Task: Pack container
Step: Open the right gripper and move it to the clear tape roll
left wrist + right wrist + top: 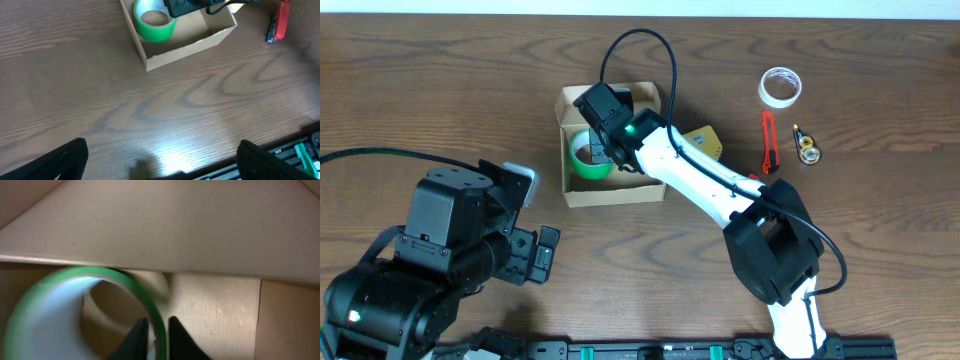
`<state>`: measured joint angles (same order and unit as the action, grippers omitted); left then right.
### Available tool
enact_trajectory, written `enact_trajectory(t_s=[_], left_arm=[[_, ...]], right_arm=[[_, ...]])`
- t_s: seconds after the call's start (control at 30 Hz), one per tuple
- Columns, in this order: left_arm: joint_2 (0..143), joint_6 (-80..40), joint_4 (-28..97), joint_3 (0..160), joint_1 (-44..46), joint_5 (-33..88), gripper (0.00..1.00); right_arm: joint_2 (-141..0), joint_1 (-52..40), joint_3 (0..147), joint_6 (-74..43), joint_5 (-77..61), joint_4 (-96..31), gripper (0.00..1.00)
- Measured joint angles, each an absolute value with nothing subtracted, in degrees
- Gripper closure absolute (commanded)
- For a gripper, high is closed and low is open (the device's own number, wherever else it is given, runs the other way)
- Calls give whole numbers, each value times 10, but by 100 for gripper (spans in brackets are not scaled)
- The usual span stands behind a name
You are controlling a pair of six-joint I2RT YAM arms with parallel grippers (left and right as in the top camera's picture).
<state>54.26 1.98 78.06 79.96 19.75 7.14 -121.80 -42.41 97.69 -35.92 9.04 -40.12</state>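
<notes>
Container (616, 194) on table between arms, mouth open upward. Footprint near square in overhead view, so long axis unclear. Green tape roll (586, 158) already inside. Right gripper (157, 341) narrowly straddles roll's wall; pinching or freed, cannot tell. Left gripper (160, 157) spread wide, empty. White tape roll (780, 86) and red cutter (769, 140) unpacked.

— Where does the overhead view sit?
— High above the bench (440, 90), looking straight down; the container (615, 192) lies near mid-frame.
— The left wrist?
— High over the bench, well back, tilted forward; it shares the container and the green tape roll (154, 22) with the overhead.
— The right wrist?
— Inside the container, very close, facing a wall past the right pincer (156, 330) and that roll.
</notes>
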Motion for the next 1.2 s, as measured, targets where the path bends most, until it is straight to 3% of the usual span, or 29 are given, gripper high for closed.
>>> enact_trajectory(t_s=[0.1,0.4,0.57,0.83,1.0,1.2], left_arm=[[543,20,780,800,197,71,5],[543,20,780,800,198,71,5],[543,20,780,800,198,71,5],[543,20,781,800,197,71,5],[543,20,780,800,198,71,5],[543,20,780,800,197,71,5]], right_arm=[[-1218,-424,977,-359,90,-400,65],[-1218,-424,977,-357,76,-400,69],[-1212,-424,977,-349,46,-409,66],[-1075,-412,971,-268,49,-420,57],[-991,-344,975,-199,79,-428,55],[-1003,-208,977,-133,97,-441,48]])
